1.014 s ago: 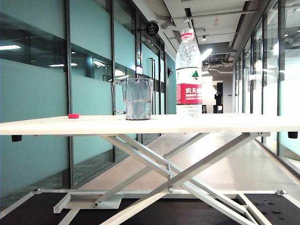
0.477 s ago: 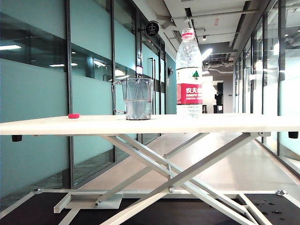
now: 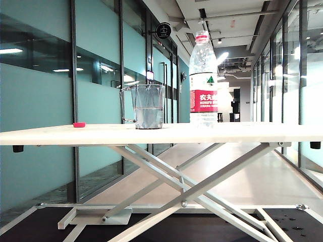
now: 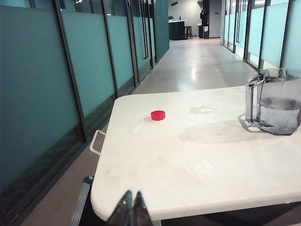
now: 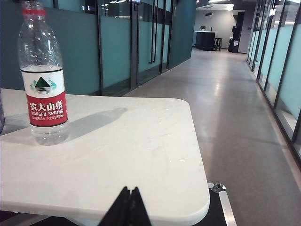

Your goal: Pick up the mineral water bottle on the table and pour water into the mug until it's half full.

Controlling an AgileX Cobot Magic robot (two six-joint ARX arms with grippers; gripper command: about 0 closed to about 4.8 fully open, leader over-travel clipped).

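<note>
The long white table [image 3: 166, 133] stands in a glass-walled corridor. From left: a small red cap [image 3: 79, 124], the clear handled mug [image 3: 144, 106] about half full of water [image 3: 148, 117], then the upright clear plastic mineral water bottle [image 3: 203, 80]. The left gripper [image 4: 131, 207] and right gripper [image 5: 128, 203] sit closed and empty at the near edge, well apart from both.

The uncapped mineral water bottle [image 3: 203, 80] stands upright on the table [image 3: 242, 132] beside the half-full mug [image 3: 145, 106].

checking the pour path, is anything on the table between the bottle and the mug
Nothing visible. In the exterior view the bottle and mug stand side by side on the table with bare top between. The red cap lies left of the mug. The left gripper and right gripper sit shut at the near edge.
</note>
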